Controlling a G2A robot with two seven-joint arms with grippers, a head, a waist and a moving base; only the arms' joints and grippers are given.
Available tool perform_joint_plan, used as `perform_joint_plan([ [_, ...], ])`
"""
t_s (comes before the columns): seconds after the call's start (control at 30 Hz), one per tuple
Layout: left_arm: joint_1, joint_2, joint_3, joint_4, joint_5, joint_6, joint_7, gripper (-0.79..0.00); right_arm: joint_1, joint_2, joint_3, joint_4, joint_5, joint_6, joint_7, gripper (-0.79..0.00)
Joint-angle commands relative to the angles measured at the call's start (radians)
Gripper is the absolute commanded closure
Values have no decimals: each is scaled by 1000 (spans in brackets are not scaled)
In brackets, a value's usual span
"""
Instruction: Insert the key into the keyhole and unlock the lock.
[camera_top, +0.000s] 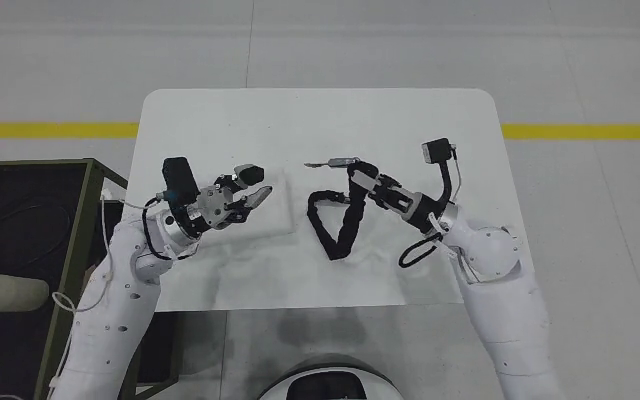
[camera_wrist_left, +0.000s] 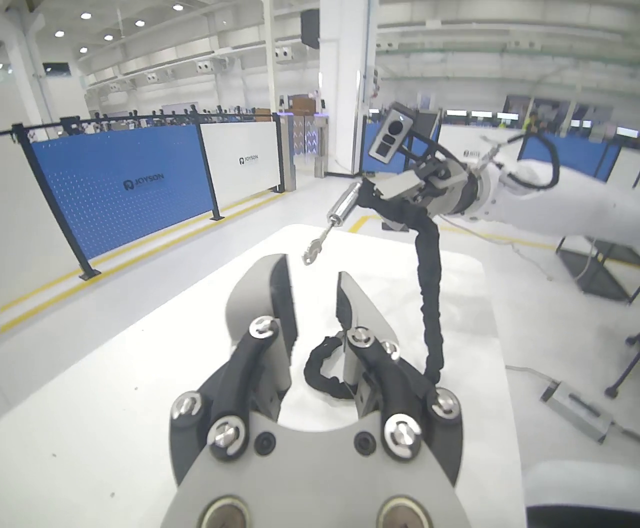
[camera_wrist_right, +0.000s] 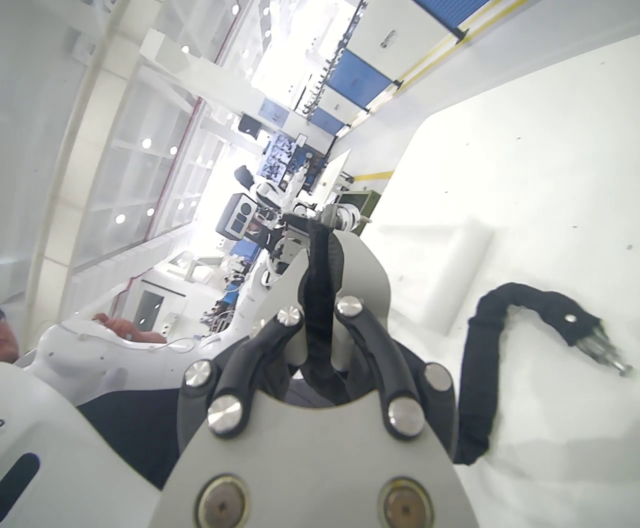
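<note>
My right hand (camera_top: 357, 172) is clenched on the black cable (camera_top: 335, 238) of the lock, just behind its metal barrel (camera_top: 343, 160). It holds the barrel up off the bench (camera_top: 400, 110). The key (camera_wrist_left: 314, 250) juts from the barrel's free end, its head pointing away from my right hand and toward my left; I cannot tell how deep it sits. From the barrel the cable drops in a loop onto the bench, and its other end, with a bare metal tip (camera_wrist_right: 597, 345), lies on the bench well apart from the barrel. My left hand (camera_top: 256, 182) is released, its fingers (camera_wrist_left: 280, 300) spread. It hovers over the bench facing the barrel, fingertips near the key's head but not touching it.
</note>
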Motion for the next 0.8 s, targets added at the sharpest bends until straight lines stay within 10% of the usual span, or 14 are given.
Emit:
perform_joint_plan([
  [0.0, -2, 5, 41, 34, -338, -11, -163, -785, 1, 5, 8, 7, -122, 23, -30, 0],
  [0.2, -60, 41, 85, 49, -917, 108, -666, -785, -3, 10, -16, 51, -364, 18, -170, -37],
  [0.23, -62, 45, 76, 42, -941, 109, -699, -785, -4, 10, -20, 64, -365, 12, -190, -215],
  [0.27, -61, 48, 67, 36, -954, 109, -722, -785, -2, 9, -25, 80, -373, 13, -200, -785],
  [0.77, -30, 52, 52, 15, -996, 104, -796, -785, -2, 10, -53, 94, -352, -80, -303, -785],
])
